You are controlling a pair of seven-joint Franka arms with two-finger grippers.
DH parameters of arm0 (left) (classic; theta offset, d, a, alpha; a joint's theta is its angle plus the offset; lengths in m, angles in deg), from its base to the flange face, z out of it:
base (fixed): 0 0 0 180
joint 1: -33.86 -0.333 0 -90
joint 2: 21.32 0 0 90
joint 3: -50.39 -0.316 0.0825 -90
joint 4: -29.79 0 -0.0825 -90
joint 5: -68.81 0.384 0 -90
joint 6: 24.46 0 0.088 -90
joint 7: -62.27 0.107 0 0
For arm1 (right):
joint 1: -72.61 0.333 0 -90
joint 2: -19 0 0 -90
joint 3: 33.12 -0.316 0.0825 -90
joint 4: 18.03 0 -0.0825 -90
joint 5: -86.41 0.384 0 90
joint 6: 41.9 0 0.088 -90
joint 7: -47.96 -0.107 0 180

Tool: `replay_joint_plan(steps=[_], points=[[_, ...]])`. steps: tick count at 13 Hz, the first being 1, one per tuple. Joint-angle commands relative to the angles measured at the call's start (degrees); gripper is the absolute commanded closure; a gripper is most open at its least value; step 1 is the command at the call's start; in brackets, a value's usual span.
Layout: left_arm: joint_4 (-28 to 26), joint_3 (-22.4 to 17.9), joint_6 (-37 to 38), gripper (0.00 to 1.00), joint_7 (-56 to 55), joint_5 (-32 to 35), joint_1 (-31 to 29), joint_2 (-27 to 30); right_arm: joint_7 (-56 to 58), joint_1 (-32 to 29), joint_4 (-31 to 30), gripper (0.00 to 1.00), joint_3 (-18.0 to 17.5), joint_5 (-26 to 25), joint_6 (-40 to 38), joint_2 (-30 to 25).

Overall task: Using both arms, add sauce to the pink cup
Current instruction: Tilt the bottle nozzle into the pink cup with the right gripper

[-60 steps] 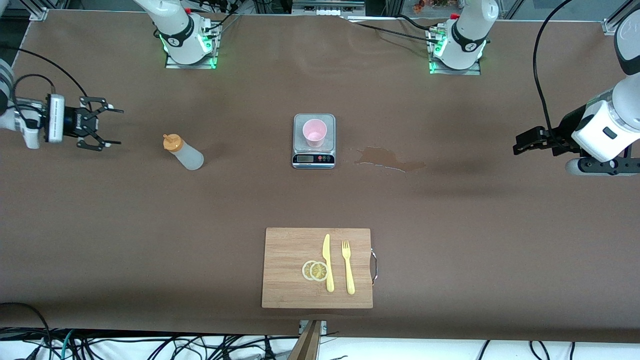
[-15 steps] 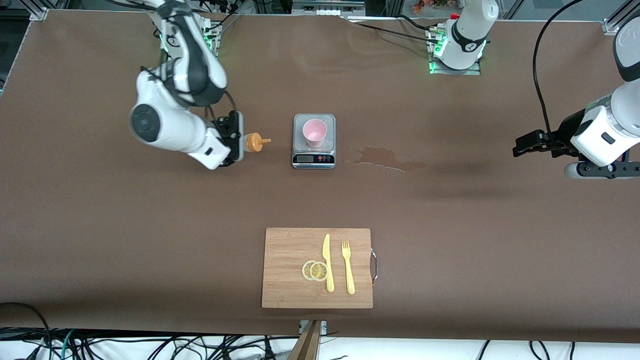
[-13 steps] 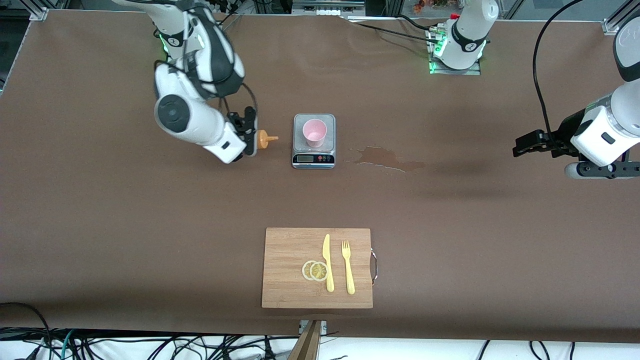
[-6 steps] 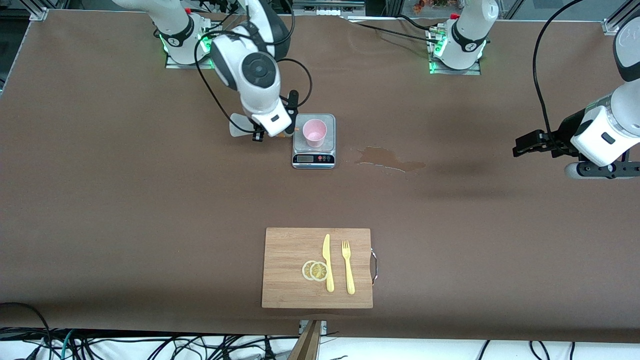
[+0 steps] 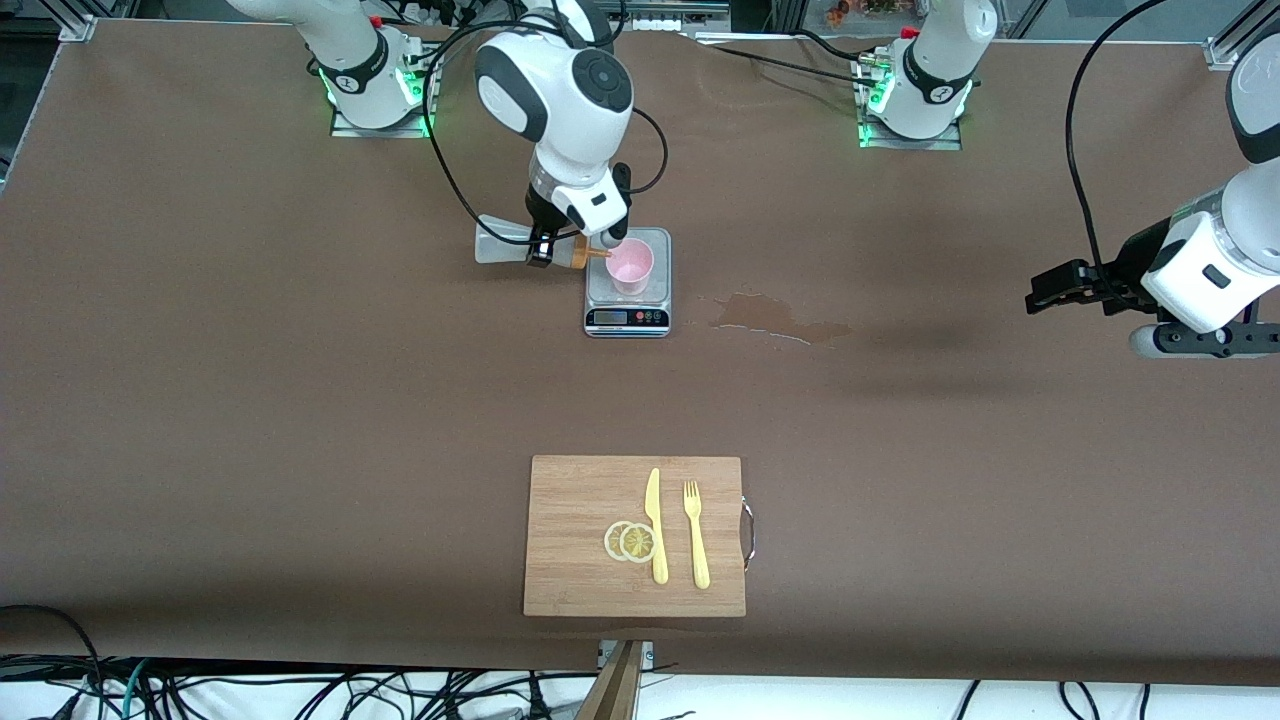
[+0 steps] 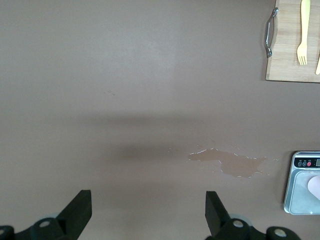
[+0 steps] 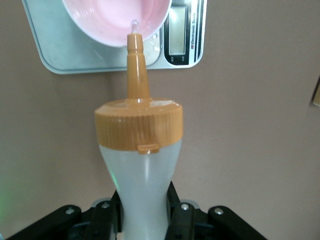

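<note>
Now tipping sauce bottle [image 5: 520, 244] toward pink cup [image 5: 629, 265] on the kitchen scale [image 5: 627, 318], mid-bench.
Right gripper [image 7: 142, 215] clamps the bottle's body, nozzle over the rim; left gripper [image 6: 147, 217] waits wide open near the bench's end.

My brown table [image 5: 300, 420] has a scale [image 5: 627, 300] around center, a wet stain [image 5: 775, 318] at its 3 o'clock, and a cutting board [image 5: 580, 540] at its 6.
</note>
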Motion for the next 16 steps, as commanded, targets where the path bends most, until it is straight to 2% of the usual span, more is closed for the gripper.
replay_joint_plan(steps=[1,7,11,14,16], points=[[0.36,0.27,0.13,0.0,0.02,0.75,-0.22,-0.04,-1.59,2.58,1.85,0.84,0.53,-3.33,-3.5,0.47],[0.36,0.27,0.21,0.0,0.02,0.75,-0.22,-0.04,-4.14,3.64,4.23,0.84,0.61,-3.96,-6.32,1.79],[0.36,0.27,0.13,0.0,0.02,0.75,-0.22,-0.04,-4.05,2.85,4.23,0.83,1.23,-1.16,-6.06,1.09],[0.36,0.27,0.21,0.0,0.02,0.75,-0.22,-0.04,-3.61,2.85,3.53,0.82,1.14,2.18,-5.53,-1.8],[0.36,0.27,0.21,0.0,0.11,0.75,-0.22,-0.04,-3.09,2.85,2.04,0.82,1.14,2.72,-5.36,-4.43]])
